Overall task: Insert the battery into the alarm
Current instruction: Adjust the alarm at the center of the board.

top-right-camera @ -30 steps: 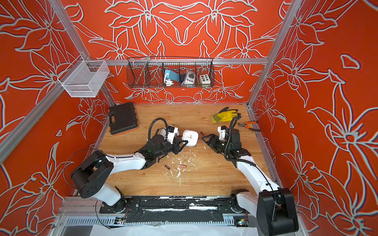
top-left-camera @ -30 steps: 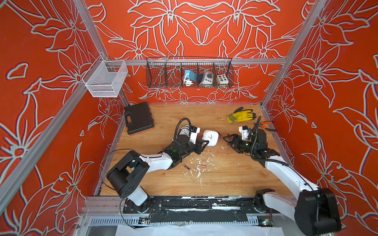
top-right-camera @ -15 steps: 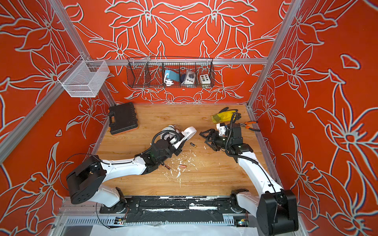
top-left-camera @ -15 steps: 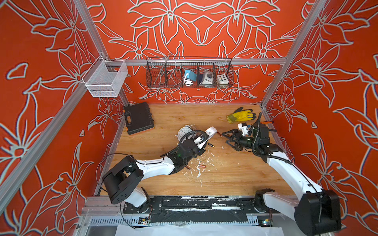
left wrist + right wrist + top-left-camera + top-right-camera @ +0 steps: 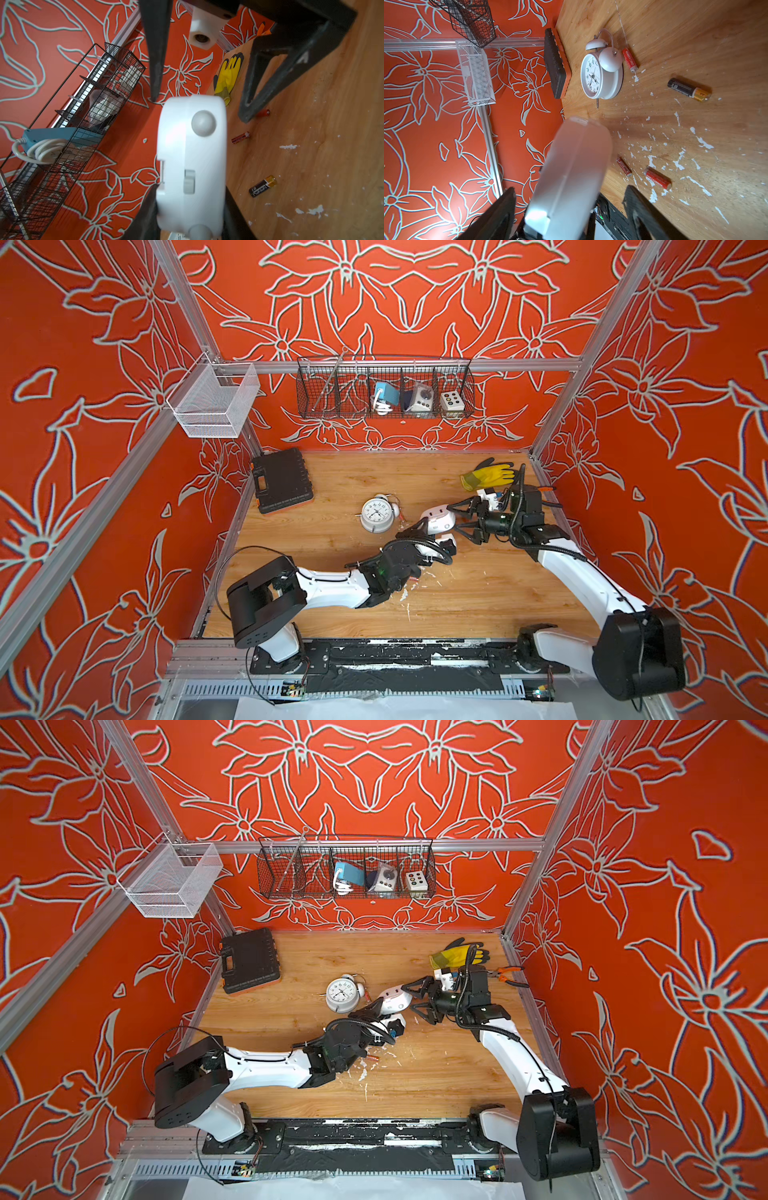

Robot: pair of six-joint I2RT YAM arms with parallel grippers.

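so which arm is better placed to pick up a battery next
Right: the right gripper is open and holding nothing, while the left gripper is shut on the white rounded plastic alarm.

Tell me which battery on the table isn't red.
The black-and-gold AA battery, lying by itself; the other three in the right wrist view are red batteries.

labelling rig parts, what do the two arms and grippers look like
The left arm and right arm have white links, bulky black joints and thin black cables looping alongside. The left gripper and right gripper are black, with tapering open-framed fingers.
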